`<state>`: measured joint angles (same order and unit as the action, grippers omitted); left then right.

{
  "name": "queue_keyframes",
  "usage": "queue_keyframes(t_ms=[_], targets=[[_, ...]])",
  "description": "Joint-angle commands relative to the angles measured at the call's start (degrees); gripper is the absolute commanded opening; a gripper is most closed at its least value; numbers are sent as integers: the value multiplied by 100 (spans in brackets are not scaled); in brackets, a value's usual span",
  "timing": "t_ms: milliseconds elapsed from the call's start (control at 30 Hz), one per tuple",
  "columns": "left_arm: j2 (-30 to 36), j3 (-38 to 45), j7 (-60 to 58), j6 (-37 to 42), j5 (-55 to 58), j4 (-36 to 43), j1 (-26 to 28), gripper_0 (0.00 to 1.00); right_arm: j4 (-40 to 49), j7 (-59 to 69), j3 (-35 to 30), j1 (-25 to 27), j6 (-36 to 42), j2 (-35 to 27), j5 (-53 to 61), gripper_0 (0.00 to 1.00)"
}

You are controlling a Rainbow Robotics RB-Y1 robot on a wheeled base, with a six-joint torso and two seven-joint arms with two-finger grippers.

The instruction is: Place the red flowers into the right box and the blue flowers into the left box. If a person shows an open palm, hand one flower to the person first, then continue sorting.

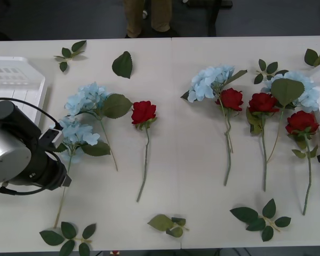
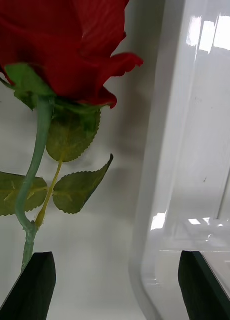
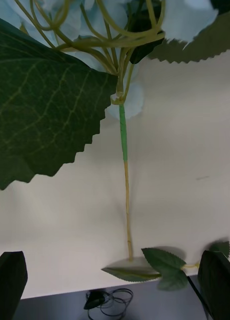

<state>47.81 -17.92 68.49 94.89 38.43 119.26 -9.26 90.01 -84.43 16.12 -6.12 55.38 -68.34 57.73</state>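
Several red flowers lie on the table, one rose [image 1: 143, 112] left of centre and three at the right [image 1: 232, 98] [image 1: 263, 102] [image 1: 302, 122]. Blue flowers lie at the left [image 1: 88, 98] [image 1: 77, 133] and at the right [image 1: 210, 80] [image 1: 304, 88]. My left arm [image 1: 21, 154] hangs over the nearer left blue flower; in the left wrist view its gripper [image 3: 115, 285] is open above that flower's stem [image 3: 126, 175]. My right gripper [image 2: 117, 287] is open, low between the rightmost rose [image 2: 70, 50] and the right box [image 2: 195, 150]. The left box [image 1: 16, 80] sits at the far left.
Loose green leaf sprigs lie scattered about: near the front edge [image 1: 66, 234] [image 1: 168, 224] [image 1: 258, 216] and along the back [image 1: 69, 52] [image 1: 122, 64] [image 1: 266, 69] [image 1: 312, 57]. The table's front edge [image 3: 55, 292] is close in front of the stem's end.
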Motion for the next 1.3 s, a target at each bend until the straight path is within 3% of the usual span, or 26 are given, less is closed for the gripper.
queue_keyframes(t_ms=[33, 233, 700, 767, 833, 867, 933, 1100, 1133, 1167, 1200, 1300], targets=[[-307, -545, -204, -489, -776, -88, 144, 100, -36, 58, -74, -100, 25, 313, 37, 71], [-579, -730, -239, -1315, -1066, -694, 135, 100, 8, 111, -74, -355, -71, 638, 63, 71], [-641, -748, -99, -1807, -1470, -1318, 100, 100, -581, 32, -56, -759, -133, 1262, -376, 71], [-650, -756, -55, -2009, -1514, -1467, 91, 100, -652, -4, 6, -777, -142, 1280, -412, 62], [-667, -765, -20, -2097, -1523, -1564, 65, 100, -678, -4, 67, -794, -168, 1289, -473, 38], [-694, -774, -2, -2088, -1540, -1582, 56, 100, -678, 32, 85, -794, -168, 1297, -499, 21], [-711, -774, -2, -2080, -1567, -1573, 47, 100, -678, 40, 85, -803, -168, 1306, -508, 0], [-738, -765, -2, -2080, -1584, -1573, 39, 99, -590, 58, 85, -917, -71, 1306, -456, 0], [-746, -774, 7, -2080, -1584, -1573, 39, 73, -564, 67, 58, -961, 17, 1297, -438, 0], [-746, -774, 7, -2080, -1584, -1573, 39, 18, -520, 84, 32, -1032, 140, 1289, -429, 0], [-755, -774, 15, -2080, -1584, -1573, 39, 0, -458, 102, -21, -1111, 316, 1280, -412, 0], [-755, -765, 15, -2080, -1584, -1573, 39, 0, -291, 163, -214, -1322, 834, 1227, -350, 0]])
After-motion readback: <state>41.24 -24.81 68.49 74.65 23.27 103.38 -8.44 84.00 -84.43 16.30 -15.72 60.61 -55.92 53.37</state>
